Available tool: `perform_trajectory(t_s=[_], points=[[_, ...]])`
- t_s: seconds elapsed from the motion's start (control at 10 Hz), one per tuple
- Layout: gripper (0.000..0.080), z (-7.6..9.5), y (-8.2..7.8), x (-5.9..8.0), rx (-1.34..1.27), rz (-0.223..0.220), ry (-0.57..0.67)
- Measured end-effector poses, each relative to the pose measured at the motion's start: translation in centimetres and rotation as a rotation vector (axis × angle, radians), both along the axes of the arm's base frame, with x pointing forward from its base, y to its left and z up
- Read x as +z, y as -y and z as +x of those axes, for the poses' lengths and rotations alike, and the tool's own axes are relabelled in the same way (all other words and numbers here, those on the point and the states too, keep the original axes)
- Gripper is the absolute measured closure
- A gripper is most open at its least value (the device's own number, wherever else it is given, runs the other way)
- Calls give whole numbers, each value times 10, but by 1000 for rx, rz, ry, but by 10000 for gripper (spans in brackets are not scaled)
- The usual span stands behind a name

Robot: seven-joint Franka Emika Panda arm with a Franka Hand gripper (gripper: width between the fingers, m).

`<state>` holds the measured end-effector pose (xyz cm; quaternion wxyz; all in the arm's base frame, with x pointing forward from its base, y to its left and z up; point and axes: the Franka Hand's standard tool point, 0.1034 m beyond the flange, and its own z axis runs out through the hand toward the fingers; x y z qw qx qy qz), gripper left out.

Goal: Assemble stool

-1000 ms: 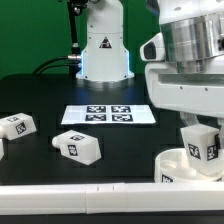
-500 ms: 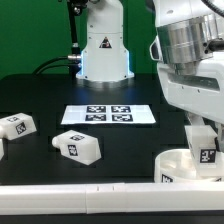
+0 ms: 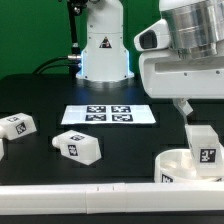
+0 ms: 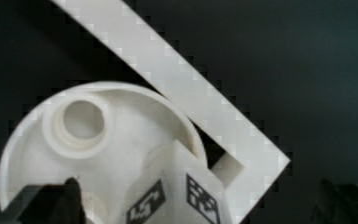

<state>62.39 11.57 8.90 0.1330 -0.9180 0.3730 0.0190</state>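
The round white seat (image 3: pixel 178 166) lies at the exterior view's lower right. One white tagged leg (image 3: pixel 203 146) stands upright in one of its sockets. My gripper (image 3: pixel 189 108) hangs just above that leg, open and apart from it. In the wrist view the seat (image 4: pixel 87 120) shows an empty socket. There the leg's tagged top (image 4: pixel 179 196) sits between my spread fingers, and both dark fingertips show beside it. Two more tagged legs lie loose on the black table, one at the far left (image 3: pixel 18 126) and one nearer the middle (image 3: pixel 78 146).
The marker board (image 3: pixel 110 114) lies flat at the table's middle, in front of the robot base (image 3: pixel 103 50). A white rail (image 3: pixel 90 196) runs along the table's near edge and passes close to the seat in the wrist view (image 4: pixel 167 85).
My gripper was shut on the upright leg a second ago. It turned, let go and rose. The leg stays standing in the seat. The loose legs have not moved.
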Motion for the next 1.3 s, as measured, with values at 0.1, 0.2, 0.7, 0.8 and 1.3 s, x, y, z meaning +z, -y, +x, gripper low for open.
perform_trajectory(t_s=[0.1,0.2,0.7,0.8,1.3], points=[[151,0,0,0,65,-5,17],[151,-1,1,0,178,-23,37],[151,8,10,25,814,-153,132],[151,8,11,25,898,-156,149],[151,15,-2,5,1608,-282,214]])
